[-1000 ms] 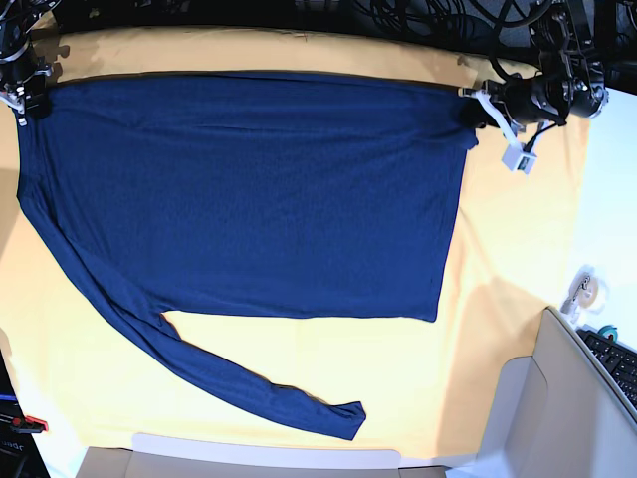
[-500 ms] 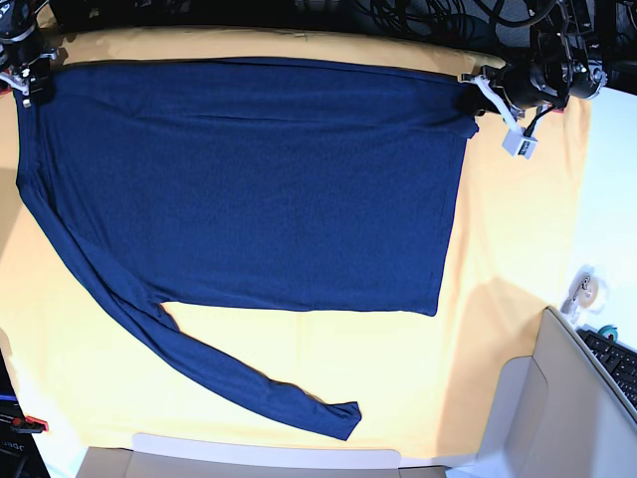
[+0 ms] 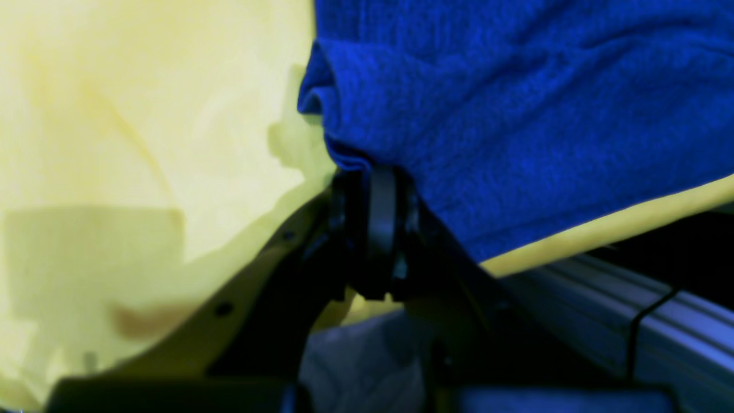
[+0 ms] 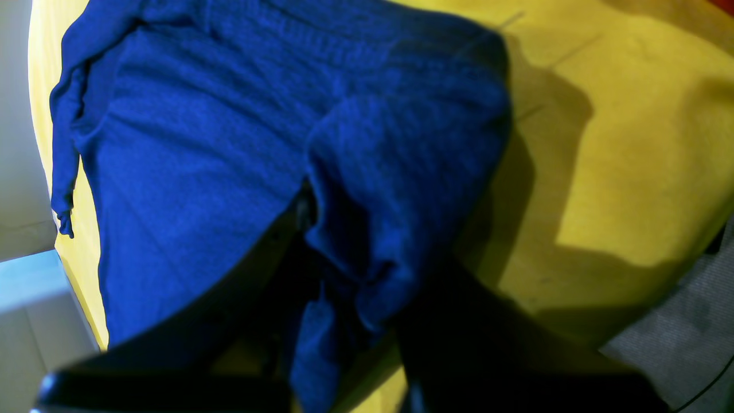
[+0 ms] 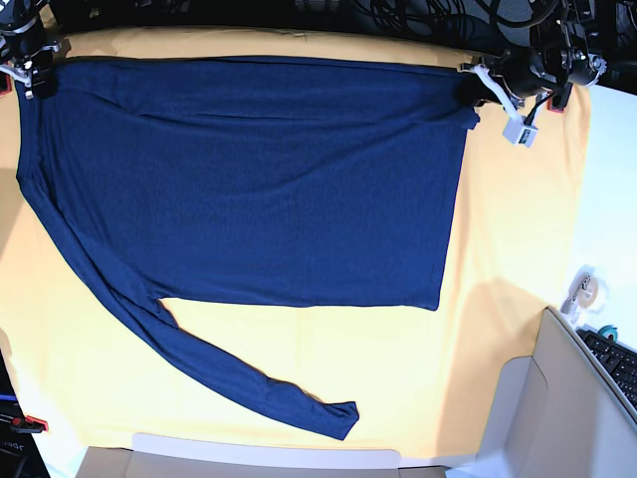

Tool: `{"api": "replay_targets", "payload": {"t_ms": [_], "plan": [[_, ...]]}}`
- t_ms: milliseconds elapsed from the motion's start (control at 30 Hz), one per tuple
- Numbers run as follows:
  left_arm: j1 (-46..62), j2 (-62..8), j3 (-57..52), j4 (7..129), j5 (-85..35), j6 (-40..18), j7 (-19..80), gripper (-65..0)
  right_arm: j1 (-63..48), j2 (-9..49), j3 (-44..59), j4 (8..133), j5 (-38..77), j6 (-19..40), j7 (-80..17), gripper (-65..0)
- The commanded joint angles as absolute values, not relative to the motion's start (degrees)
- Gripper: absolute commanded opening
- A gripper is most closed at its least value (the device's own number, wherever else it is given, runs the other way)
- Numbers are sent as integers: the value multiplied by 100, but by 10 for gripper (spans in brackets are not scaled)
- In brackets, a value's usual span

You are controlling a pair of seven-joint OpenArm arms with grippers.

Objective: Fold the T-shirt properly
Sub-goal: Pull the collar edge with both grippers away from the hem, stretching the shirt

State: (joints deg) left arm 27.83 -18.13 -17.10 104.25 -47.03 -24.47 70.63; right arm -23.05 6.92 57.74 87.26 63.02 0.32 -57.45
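Both grippers, left gripper (image 5: 476, 92) and right gripper (image 5: 38, 78), clamped on far corners of the T-shirt (image 5: 249, 179), dragged further back across the yellow cloth (image 5: 498, 329) than a second ago, stretching it flat for folding.

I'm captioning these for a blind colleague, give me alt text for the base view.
A dark navy long-sleeved T-shirt lies spread on a yellow cloth, one sleeve trailing toward the near edge. The left gripper and right gripper each pinch a far corner of it.
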Motion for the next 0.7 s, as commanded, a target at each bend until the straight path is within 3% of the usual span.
{"api": "replay_targets", "payload": {"t_ms": [0,167,667], "plan": [[2870,-1877,-1736,10642,-4611,-2448,7257,-650,-2457,664,5763,8673,5763,-233,-6026,-650],[2993,-1877,-1851,10958,-4611,-2440,7275,-650,-2413,664,5798,8681,5763,-233,-6440,-650],[2853,-1877,-1912,10941,-4567,-2440,7292,-650,-2422,514,5771,8646,5763,-233,-6484,-650]]}}
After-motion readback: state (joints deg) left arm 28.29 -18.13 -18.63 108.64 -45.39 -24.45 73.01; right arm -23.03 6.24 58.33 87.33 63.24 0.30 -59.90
